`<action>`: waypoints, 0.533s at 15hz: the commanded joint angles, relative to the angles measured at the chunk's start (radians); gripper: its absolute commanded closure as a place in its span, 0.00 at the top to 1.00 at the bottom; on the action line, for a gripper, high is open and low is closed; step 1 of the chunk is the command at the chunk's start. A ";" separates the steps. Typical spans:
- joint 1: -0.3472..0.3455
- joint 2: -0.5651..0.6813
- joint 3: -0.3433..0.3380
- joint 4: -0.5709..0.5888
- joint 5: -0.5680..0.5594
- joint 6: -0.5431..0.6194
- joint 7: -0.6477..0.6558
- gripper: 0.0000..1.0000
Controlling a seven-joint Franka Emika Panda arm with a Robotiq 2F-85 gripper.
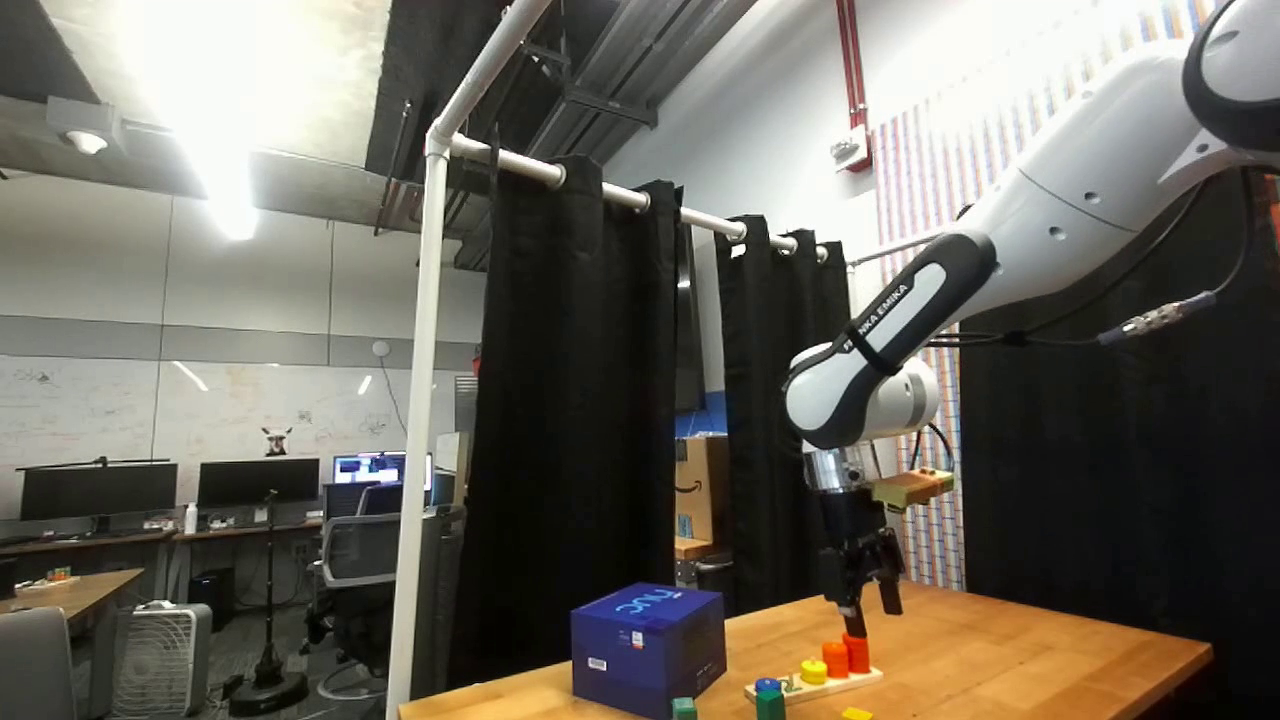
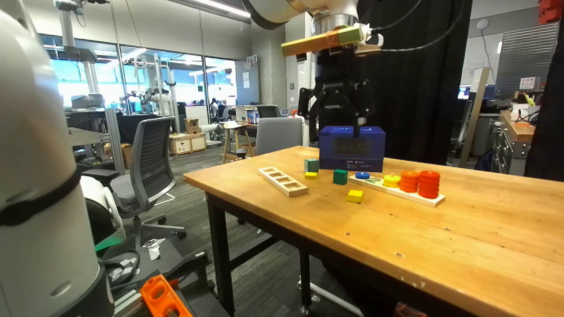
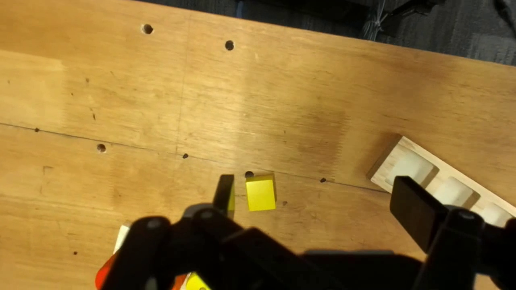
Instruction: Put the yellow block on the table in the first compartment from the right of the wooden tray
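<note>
Hiding part of the tray (image 3: 452, 189) in wrist view, end effector (image 3: 315, 195) spread apart

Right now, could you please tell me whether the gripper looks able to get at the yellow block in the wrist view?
Probably yes: the gripper is open, and nothing lies on the yellow block or stands against it, though some realigning may be needed.

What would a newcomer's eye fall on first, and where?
Probably the white arm at upper right in an exterior view, its open tool above the table. Next come the blue box and colourful ring toy on it. The wrist view's standout is a yellow block just below centre.
</note>
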 commanded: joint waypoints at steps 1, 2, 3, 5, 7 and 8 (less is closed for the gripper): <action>-0.007 0.052 -0.028 0.001 -0.014 0.078 -0.084 1.00; -0.009 0.069 -0.036 -0.001 -0.001 0.104 -0.104 1.00; -0.010 0.082 -0.042 -0.001 0.010 0.125 -0.122 1.00; -0.013 0.117 -0.054 0.003 0.032 0.178 -0.156 1.00; -0.023 0.153 -0.062 0.009 0.041 0.223 -0.160 1.00; -0.027 0.168 -0.065 0.008 0.049 0.245 -0.169 1.00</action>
